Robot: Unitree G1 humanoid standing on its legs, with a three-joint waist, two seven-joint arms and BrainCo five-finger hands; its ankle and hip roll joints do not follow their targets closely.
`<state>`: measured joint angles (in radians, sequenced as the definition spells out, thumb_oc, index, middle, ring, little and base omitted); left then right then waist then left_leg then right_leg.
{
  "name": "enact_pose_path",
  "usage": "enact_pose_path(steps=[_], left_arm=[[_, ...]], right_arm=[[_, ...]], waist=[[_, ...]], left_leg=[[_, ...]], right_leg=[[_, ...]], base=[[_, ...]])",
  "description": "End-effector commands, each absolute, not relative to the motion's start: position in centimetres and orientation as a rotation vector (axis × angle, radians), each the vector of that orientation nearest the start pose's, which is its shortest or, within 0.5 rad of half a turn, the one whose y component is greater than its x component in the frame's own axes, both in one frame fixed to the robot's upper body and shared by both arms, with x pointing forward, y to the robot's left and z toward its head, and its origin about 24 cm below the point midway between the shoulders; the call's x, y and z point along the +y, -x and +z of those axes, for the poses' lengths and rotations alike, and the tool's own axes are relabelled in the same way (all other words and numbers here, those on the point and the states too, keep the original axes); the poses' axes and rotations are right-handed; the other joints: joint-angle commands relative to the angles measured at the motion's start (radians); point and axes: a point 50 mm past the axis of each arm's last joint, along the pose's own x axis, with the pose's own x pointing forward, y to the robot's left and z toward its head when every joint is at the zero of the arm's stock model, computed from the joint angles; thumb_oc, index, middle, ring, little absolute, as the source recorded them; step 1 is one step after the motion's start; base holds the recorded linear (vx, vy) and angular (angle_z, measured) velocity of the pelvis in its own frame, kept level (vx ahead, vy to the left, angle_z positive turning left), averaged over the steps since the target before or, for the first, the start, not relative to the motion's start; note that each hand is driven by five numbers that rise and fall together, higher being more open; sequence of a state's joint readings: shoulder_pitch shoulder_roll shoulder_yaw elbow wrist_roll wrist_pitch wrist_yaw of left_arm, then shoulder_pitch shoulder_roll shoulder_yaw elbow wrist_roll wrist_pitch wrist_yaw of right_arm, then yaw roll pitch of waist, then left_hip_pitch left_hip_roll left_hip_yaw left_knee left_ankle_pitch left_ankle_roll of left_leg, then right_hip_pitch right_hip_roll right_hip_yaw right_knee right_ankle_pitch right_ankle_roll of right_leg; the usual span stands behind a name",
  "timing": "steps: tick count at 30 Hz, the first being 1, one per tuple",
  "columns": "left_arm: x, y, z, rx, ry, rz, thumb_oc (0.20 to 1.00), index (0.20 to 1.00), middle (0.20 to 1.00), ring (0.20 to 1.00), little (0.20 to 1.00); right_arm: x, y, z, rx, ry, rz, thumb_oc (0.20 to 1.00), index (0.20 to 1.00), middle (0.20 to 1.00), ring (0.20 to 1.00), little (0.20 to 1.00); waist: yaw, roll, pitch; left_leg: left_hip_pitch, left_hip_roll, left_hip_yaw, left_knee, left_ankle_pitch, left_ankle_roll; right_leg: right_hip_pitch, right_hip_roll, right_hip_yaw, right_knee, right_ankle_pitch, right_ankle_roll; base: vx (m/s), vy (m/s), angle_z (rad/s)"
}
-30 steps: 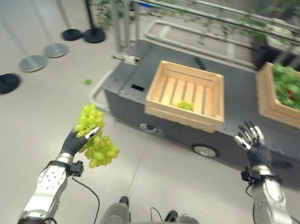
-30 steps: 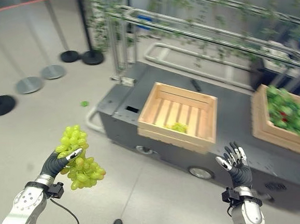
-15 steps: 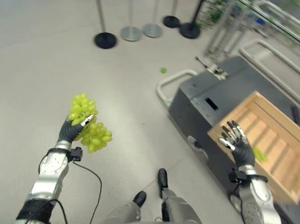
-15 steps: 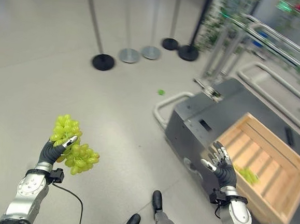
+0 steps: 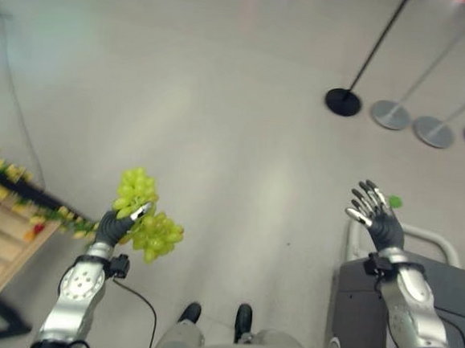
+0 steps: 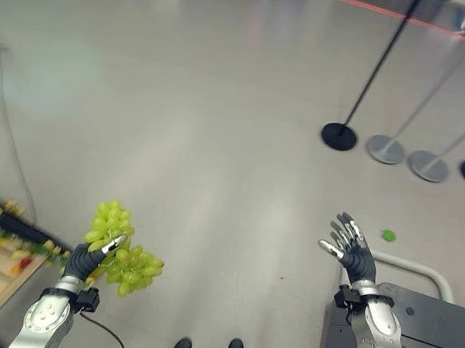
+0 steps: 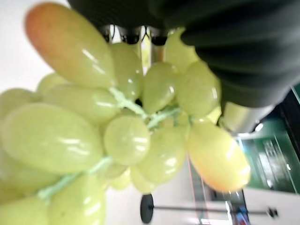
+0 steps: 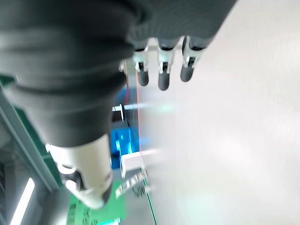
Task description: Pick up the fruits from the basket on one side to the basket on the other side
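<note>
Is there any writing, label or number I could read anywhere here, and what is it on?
None can be read.
Green panel past the right robot hand: pale marks, too blurred to read.
Green board behind the grapes in the left robot hand: faint lines, too blurred to read.

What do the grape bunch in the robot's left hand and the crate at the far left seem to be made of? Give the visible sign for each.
Grape bunch: glossy, pale green with an orange-red blush on some grapes, with a mint-coloured stem, so possibly plastic imitation; real fruit can't be excluded. The left hand grips it.
Crate: pale unfinished wood, shown by its slats.
</note>
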<state>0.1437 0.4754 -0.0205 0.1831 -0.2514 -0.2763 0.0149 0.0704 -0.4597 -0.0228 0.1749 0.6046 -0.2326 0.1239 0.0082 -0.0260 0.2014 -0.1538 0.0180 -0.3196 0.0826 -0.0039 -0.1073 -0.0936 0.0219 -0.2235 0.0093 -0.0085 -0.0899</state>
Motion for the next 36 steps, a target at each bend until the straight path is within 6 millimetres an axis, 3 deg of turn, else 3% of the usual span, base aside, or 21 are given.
enact_pose_path(steps=[1, 2, 5, 6, 7, 9, 14, 15, 16, 18, 19, 20, 21, 22, 23, 26, 28, 29, 30, 31, 36], left_arm=[[25.6, -22.6, 6.0, -0.150, -0.296, 0.014, 0.200, 0.200, 0.200, 0.200, 0.200], [25.6, -22.6, 6.0, -0.150, -0.296, 0.014, 0.200, 0.200, 0.200, 0.200, 0.200], [25.8, -22.8, 6.1, -0.148, -0.298, 0.017, 0.200, 0.200, 0.200, 0.200, 0.200], [25.8, -22.8, 6.1, -0.148, -0.298, 0.017, 0.200, 0.200, 0.200, 0.200, 0.200], [25.8, -23.1, 6.2, -0.152, -0.310, 0.016, 0.200, 0.200, 0.200, 0.200, 0.200], [25.7, -23.2, 6.4, -0.158, -0.309, 0.013, 0.200, 0.200, 0.200, 0.200, 0.200], [25.8, -23.1, 6.9, -0.175, -0.331, 0.009, 0.200, 0.200, 0.200, 0.200, 0.200], [25.8, -23.0, 6.9, -0.178, -0.336, 0.006, 0.200, 0.200, 0.200, 0.200, 0.200], [26.0, -23.1, 7.4, -0.191, -0.352, 0.011, 0.200, 0.200, 0.200, 0.200, 0.200], [25.9, -23.3, 7.6, -0.200, -0.356, 0.004, 0.200, 0.200, 0.200, 0.200, 0.200], [25.9, -23.3, 7.7, -0.204, -0.363, 0.008, 0.200, 0.200, 0.200, 0.200, 0.200], [25.9, -23.3, 7.7, -0.204, -0.363, 0.008, 0.200, 0.200, 0.200, 0.200, 0.200], [25.9, -23.2, 7.5, -0.199, -0.363, 0.009, 0.200, 0.200, 0.200, 0.200, 0.200], [26.0, -23.1, 7.5, -0.198, -0.370, 0.014, 0.200, 0.200, 0.200, 0.200, 0.200], [26.0, -22.8, 7.6, -0.201, -0.377, 0.016, 0.200, 0.200, 0.200, 0.200, 0.200], [26.0, -22.9, 7.6, -0.200, -0.378, 0.015, 0.200, 0.200, 0.200, 0.200, 0.200], [25.9, -22.9, 7.3, -0.192, -0.367, 0.014, 0.200, 0.200, 0.200, 0.200, 0.200], [25.5, -23.2, 7.1, -0.188, -0.339, 0.004, 0.200, 0.200, 0.200, 0.200, 0.200], [25.5, -23.2, 7.1, -0.189, -0.339, 0.004, 0.200, 0.200, 0.200, 0.200, 0.200], [25.3, -23.4, 7.0, -0.185, -0.338, -0.004, 0.200, 0.200, 0.200, 0.200, 0.200], [24.9, -23.3, 6.8, -0.184, -0.332, -0.025, 0.200, 0.200, 0.200, 0.200, 0.200]], right_arm=[[-25.8, -22.8, 5.2, -0.100, -0.069, 0.038, 1.000, 1.000, 1.000, 1.000, 1.000], [-25.8, -22.8, 5.2, -0.099, -0.069, 0.038, 1.000, 1.000, 1.000, 1.000, 1.000], [-25.7, -22.4, 5.0, -0.090, -0.066, 0.041, 1.000, 1.000, 1.000, 1.000, 1.000], [-25.7, -22.4, 5.0, -0.090, -0.066, 0.040, 1.000, 1.000, 1.000, 1.000, 1.000], [-25.5, -22.4, 5.2, -0.097, -0.062, 0.044, 1.000, 1.000, 1.000, 1.000, 1.000], [-25.1, -22.5, 5.0, -0.087, -0.068, 0.056, 1.000, 1.000, 1.000, 1.000, 1.000], [-23.7, -23.2, 4.7, -0.081, -0.095, 0.086, 1.000, 1.000, 1.000, 1.000, 1.000], [-23.4, -23.4, 4.7, -0.085, -0.102, 0.091, 1.000, 1.000, 1.000, 1.000, 1.000], [-22.8, -23.7, 4.7, -0.095, -0.119, 0.094, 1.000, 1.000, 1.000, 1.000, 1.000], [-22.4, -23.9, 4.8, -0.109, -0.136, 0.090, 1.000, 1.000, 1.000, 1.000, 1.000], [-22.0, -24.0, 4.8, -0.111, -0.140, 0.099, 1.000, 1.000, 1.000, 1.000, 1.000], [-22.0, -24.0, 4.8, -0.111, -0.140, 0.099, 1.000, 1.000, 1.000, 1.000, 1.000], [-22.0, -23.9, 4.8, -0.113, -0.145, 0.100, 1.000, 1.000, 1.000, 1.000, 1.000], [-22.0, -23.7, 4.7, -0.112, -0.151, 0.100, 1.000, 1.000, 1.000, 1.000, 1.000], [-22.1, -23.4, 4.7, -0.109, -0.159, 0.104, 1.000, 1.000, 1.000, 1.000, 1.000], [-22.5, -23.6, 4.6, -0.104, -0.163, 0.083, 1.000, 1.000, 1.000, 1.000, 1.000], [-22.7, -23.6, 4.5, -0.104, -0.175, 0.069, 1.000, 1.000, 1.000, 1.000, 1.000], [-23.1, -23.5, 4.3, -0.101, -0.176, 0.039, 1.000, 1.000, 1.000, 1.000, 1.000], [-23.1, -23.5, 4.4, -0.101, -0.176, 0.039, 1.000, 1.000, 1.000, 1.000, 1.000], [-23.4, -23.2, 4.1, -0.091, -0.165, 0.024, 1.000, 1.000, 1.000, 1.000, 1.000], [-24.1, -22.6, 3.8, -0.072, -0.145, 0.009, 1.000, 1.000, 1.000, 1.000, 1.000]], waist=[[-0.005, -0.015, -0.056], [-0.006, -0.015, -0.055], [-0.012, -0.006, -0.076], [-0.013, -0.006, -0.076], [-0.013, -0.010, -0.076], [0.003, -0.008, -0.078], [0.056, -0.050, -0.077], [0.070, -0.059, -0.076], [0.091, -0.077, -0.077], [0.086, -0.070, -0.074], [0.069, -0.051, -0.072], [0.071, -0.052, -0.072], [0.056, -0.040, -0.076], [0.046, -0.026, -0.075], [0.048, -0.017, -0.068], [0.033, -0.012, -0.052], [0.020, -0.017, -0.047], [-0.003, -0.024, -0.036], [-0.004, -0.024, -0.037], [-0.033, -0.026, -0.035], [-0.043, -0.051, -0.058]], left_leg=[[0.016, 0.086, 0.280, -0.031, 0.026, 0.007], [0.018, 0.086, 0.279, -0.033, 0.027, 0.007], [0.003, 0.158, 0.435, -0.127, 0.122, -0.026], [0.004, 0.158, 0.434, -0.129, 0.124, -0.026], [-0.014, 0.188, 0.504, -0.138, 0.129, -0.044], [-0.014, 0.194, 0.516, -0.121, 0.121, -0.041], [-0.059, 0.126, 0.451, -0.003, 0.025, 0.001], [-0.065, 0.106, 0.441, 0.018, 0.006, 0.012], [-0.077, 0.049, 0.422, 0.055, -0.042, 0.045], [-0.071, -0.004, 0.384, 0.065, -0.070, 0.077], [-0.057, -0.040, 0.364, 0.053, -0.058, 0.110], [-0.057, -0.039, 0.366, 0.053, -0.059, 0.110], [-0.032, -0.047, 0.344, 0.026, -0.052, 0.115], [0.004, -0.047, 0.329, -0.007, -0.047, 0.119], [0.038, -0.049, 0.304, -0.033, -0.045, 0.115], [0.072, -0.048, 0.258, -0.055, -0.049, 0.108], [0.081, -0.052, 0.237, -0.060, -0.048, 0.104], [0.115, -0.066, 0.189, -0.070, -0.059, 0.097], [0.112, -0.067, 0.188, -0.071, -0.056, 0.098], [0.154, -0.071, 0.115, -0.088, -0.071, 0.096], [0.185, -0.068, 0.080, -0.067, -0.114, 0.081]], right_leg=[[0.018, -0.151, -0.162, 0.033, -0.042, 0.191], [0.020, -0.150, -0.163, 0.032, -0.042, 0.191], [0.052, -0.173, -0.253, 0.014, -0.029, 0.211], [0.053, -0.173, -0.255, 0.013, -0.029, 0.211], [0.085, -0.194, -0.283, 0.006, -0.041, 0.226], [0.107, -0.209, -0.314, 0.013, -0.042, 0.232], [0.147, -0.294, -0.330, 0.032, -0.014, 0.260], [0.151, -0.317, -0.331, 0.043, 0.010, 0.270], [0.161, -0.382, -0.331, 0.094, 0.072, 0.296], [0.134, -0.430, -0.277, 0.189, 0.140, 0.296], [0.091, -0.411, -0.186, 0.269, 0.143, 0.268], [0.088, -0.412, -0.182, 0.273, 0.141, 0.268], [0.045, -0.351, -0.104, 0.307, 0.107, 0.251], [-0.008, -0.298, -0.077, 0.322, 0.056, 0.233], [-0.045, -0.290, -0.129, 0.292, 0.023, 0.224], [-0.078, -0.262, -0.125, 0.235, -0.005, 0.224], [-0.096, -0.233, -0.083, 0.180, 0.000, 0.225], [-0.140, -0.175, 0.026, 0.059, 0.030, 0.240], [-0.140, -0.176, 0.025, 0.055, 0.034, 0.241], [-0.203, -0.159, 0.102, -0.027, 0.086, 0.267], [-0.154, -0.171, 0.099, -0.026, 0.115, 0.265]], base=[[-0.01, 0.046, 1.31], [0.04, 0.051, 1.30], [0.05, 0.093, 1.05], [0.15, 0.161, 1.48], [0.18, 0.201, 1.34], [0.18, 0.266, 1.04], [0.17, 0.269, 0.79], [0.24, 0.398, 0.47], [0.32, 0.515, 0.44], [0.33, 0.566, 0.68], [0.23, 0.454, 0.71], [0.24, 0.438, 1.12], [0.23, 0.254, 1.07], [0.42, 0.348, 0.97], [0.32, 0.210, 0.19], [0.19, 0.028, 0.30], [0.27, -0.043, 0.79], [0.23, -0.061, 1.00], [0.56, -0.202, 1.12], [0.33, -0.139, 0.78], [0.27, -0.202, 1.09]])
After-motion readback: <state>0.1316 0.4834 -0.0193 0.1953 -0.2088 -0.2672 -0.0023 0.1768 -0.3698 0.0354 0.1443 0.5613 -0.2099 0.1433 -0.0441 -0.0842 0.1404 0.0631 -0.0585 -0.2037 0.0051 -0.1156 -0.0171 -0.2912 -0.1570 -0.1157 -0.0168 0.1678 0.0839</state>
